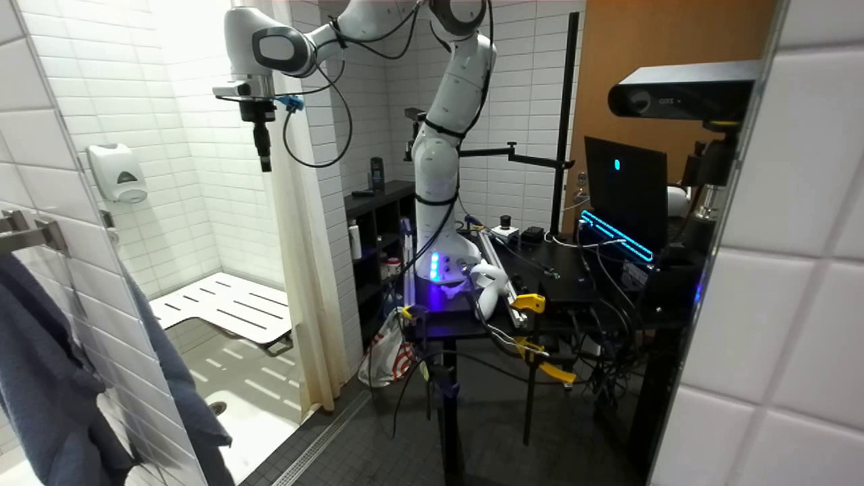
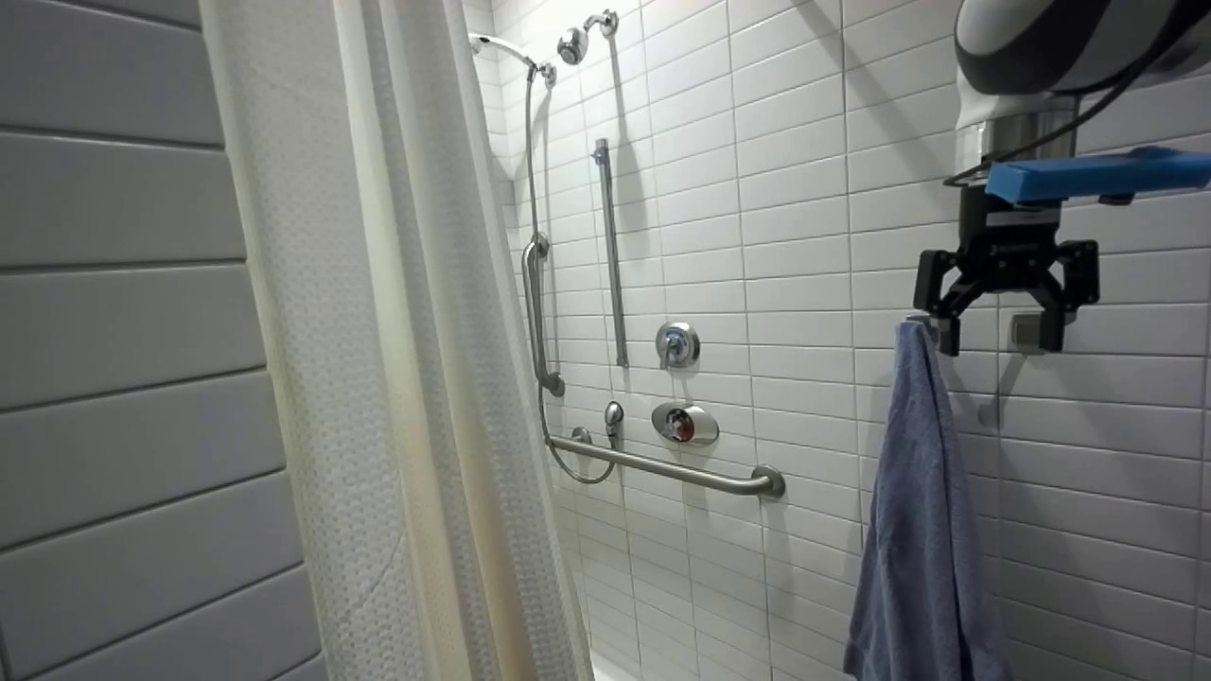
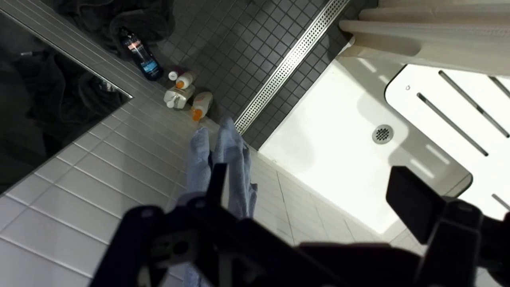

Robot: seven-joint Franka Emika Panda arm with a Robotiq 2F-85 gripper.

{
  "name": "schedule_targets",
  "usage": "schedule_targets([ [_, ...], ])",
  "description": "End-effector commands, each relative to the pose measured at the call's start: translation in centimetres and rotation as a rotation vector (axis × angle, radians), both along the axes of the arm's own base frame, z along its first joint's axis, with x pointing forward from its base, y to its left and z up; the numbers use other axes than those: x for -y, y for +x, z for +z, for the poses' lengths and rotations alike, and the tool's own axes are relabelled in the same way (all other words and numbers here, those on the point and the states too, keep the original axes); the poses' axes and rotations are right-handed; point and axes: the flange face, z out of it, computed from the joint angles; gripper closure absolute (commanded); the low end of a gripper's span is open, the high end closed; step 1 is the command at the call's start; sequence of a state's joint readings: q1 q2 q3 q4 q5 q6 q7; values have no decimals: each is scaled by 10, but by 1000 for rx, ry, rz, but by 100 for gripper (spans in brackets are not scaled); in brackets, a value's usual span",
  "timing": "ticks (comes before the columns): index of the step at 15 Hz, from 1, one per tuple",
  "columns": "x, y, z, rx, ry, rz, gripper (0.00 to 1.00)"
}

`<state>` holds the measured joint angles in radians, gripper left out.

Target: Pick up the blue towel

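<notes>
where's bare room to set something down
The shower bench near the curtain looks bare on top, as does the shower floor between drain and dark tiles. Crowded: around the bottles beside the dark cloth, and where the blue towel hangs close by the gripper.

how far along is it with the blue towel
Done: the gripper is open and, in an exterior view, looks close to the top of the towel. In hand: the approach, it seems; wall, not cloth, shows between the fingers there. Left: closing on the towel and lifting it away, as it hangs ungripped at the wall.
</notes>
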<state>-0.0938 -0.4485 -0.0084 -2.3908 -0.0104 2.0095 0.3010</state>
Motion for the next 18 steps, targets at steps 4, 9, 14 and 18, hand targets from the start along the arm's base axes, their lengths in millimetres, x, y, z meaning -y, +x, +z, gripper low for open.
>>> schedule_targets([
  [4,9,32,53,2,34,-82,0],
  [9,11,47,94,-78,119,-86,0],
  [14,22,60,116,-121,180,-102,0],
  [18,24,65,113,-151,215,-79,0],
])
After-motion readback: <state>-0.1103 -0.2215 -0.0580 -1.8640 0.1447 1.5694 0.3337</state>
